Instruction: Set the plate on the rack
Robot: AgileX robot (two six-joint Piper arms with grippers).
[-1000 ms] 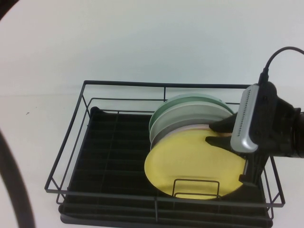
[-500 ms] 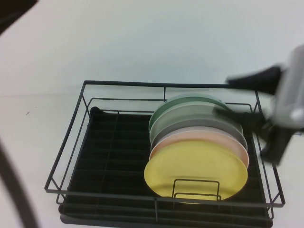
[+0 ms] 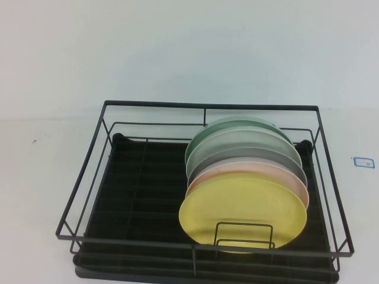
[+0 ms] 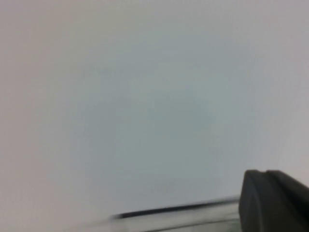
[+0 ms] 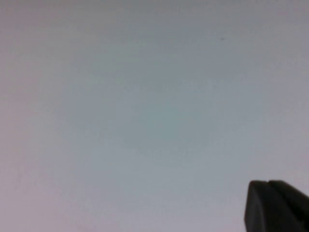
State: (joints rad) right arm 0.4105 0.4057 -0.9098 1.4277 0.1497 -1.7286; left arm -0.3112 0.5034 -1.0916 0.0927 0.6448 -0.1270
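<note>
The yellow plate stands on edge in the black wire rack, at the front of a row of plates and just behind the rack's small front wire loop. Behind it stand a pale pink plate, a grey plate and green plates. Neither gripper shows in the high view. My left gripper shows only as dark fingertips lying together over pale table, with a dark line nearby. My right gripper shows the same way over bare pale surface. Both are empty.
The rack's left half holds no plates. A small blue-edged label lies on the white table right of the rack. White table surrounds the rack.
My right gripper let go of the yellow plate, rose and drew off to the right, out of the high view. The left arm's dark edge has also left that view. The yellow plate stays standing.
</note>
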